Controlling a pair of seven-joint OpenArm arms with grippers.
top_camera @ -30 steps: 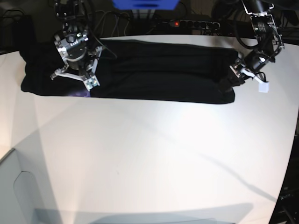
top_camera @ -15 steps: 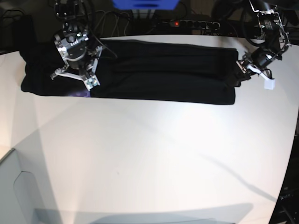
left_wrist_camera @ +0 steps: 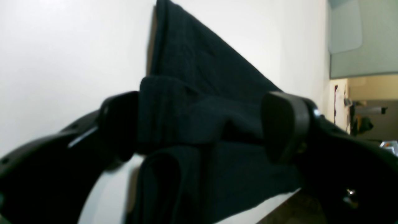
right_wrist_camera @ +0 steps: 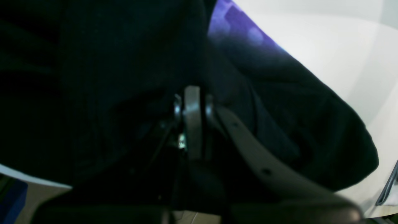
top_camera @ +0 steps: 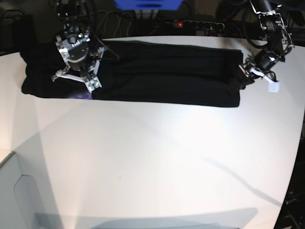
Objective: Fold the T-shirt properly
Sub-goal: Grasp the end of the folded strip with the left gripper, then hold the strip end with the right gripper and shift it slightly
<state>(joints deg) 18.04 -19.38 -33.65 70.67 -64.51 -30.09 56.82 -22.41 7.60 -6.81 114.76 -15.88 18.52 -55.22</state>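
The black T-shirt [top_camera: 167, 71] lies folded into a long band across the far side of the white table [top_camera: 152, 157]. At its right end my left gripper [top_camera: 256, 81] stands open. In the left wrist view the left gripper [left_wrist_camera: 200, 127] has its two black fingers on either side of a thick fold of the T-shirt [left_wrist_camera: 192, 71]. My right gripper [top_camera: 88, 81] hovers above the band's left part, shut. Its closed fingertips [right_wrist_camera: 192, 102] are above the dark T-shirt [right_wrist_camera: 295, 109]. Whether cloth is pinched between them does not show.
A power strip [top_camera: 193, 23] with a red light, cables and a blue object [top_camera: 147, 4] sit behind the table's far edge. A grey box [top_camera: 19, 191] stands at the lower left corner. The table's right edge curves close to the left arm.
My left gripper has shifted a little up and to the right at the shirt's right end. The right arm and the shirt have not moved.
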